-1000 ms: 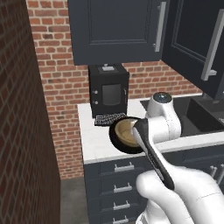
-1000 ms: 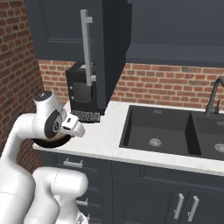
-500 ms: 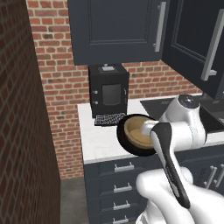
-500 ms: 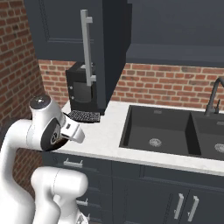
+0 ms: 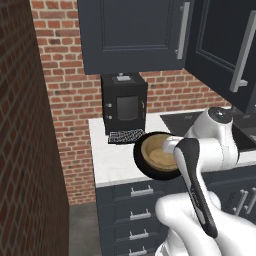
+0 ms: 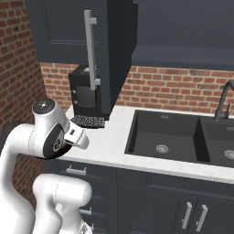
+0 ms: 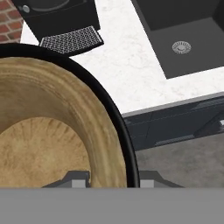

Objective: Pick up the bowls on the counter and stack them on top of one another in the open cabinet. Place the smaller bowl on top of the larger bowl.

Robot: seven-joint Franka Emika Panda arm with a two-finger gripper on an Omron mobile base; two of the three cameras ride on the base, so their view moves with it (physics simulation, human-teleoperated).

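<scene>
Your pincer (image 7: 107, 177) straddles the right rim of both bowls, one finger inside the wooden bowl (image 7: 48, 144), one outside the black bowl (image 7: 124, 140), gripping them together. The wooden bowl sits nested in the black one, in front of the coffee machine (image 5: 124, 104) and over the surface (image 5: 112, 160); you cannot tell whether they touch it.

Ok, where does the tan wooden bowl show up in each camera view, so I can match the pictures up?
Left base view: the wooden bowl sits nested inside the black bowl, centre of the picture, just left of the arm.
Right base view: I cannot make it out; the arm covers that spot on the counter.
Hand view: it fills the lower left, ringed by the black rim.
Shared landmark: the coffee machine's mesh drip tray.
</scene>
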